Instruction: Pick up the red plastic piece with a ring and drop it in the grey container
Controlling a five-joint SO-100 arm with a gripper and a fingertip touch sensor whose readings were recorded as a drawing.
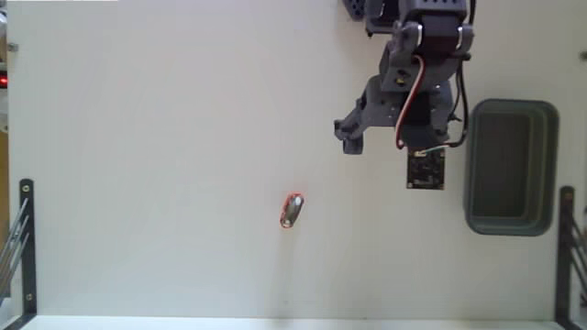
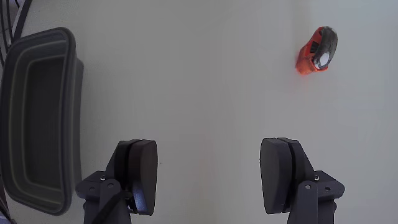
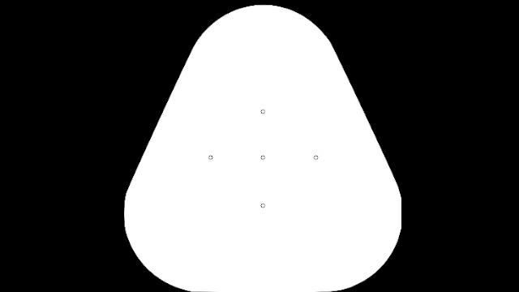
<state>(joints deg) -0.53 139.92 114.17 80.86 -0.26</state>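
Observation:
The red plastic piece with a ring [image 1: 292, 211] lies flat on the white table, low and centre in the fixed view. In the wrist view it is the red plastic piece [image 2: 317, 51] at the upper right, its greyish ring part facing up. The grey container [image 1: 472, 165] stands at the right edge of the table, and its rim [image 2: 71, 106] fills the left side of the wrist view. My gripper [image 1: 385, 145] hovers between the two, above and right of the piece in the fixed view. It [image 2: 209, 167] is open, with bare table between the fingers [image 2: 140, 174].
Black metal brackets stand at the lower left [image 1: 26, 238] and lower right [image 1: 567, 247] table edges. The arm's base enters from the top right [image 1: 413, 18]. A small red light [image 1: 4, 81] glows at the left edge.

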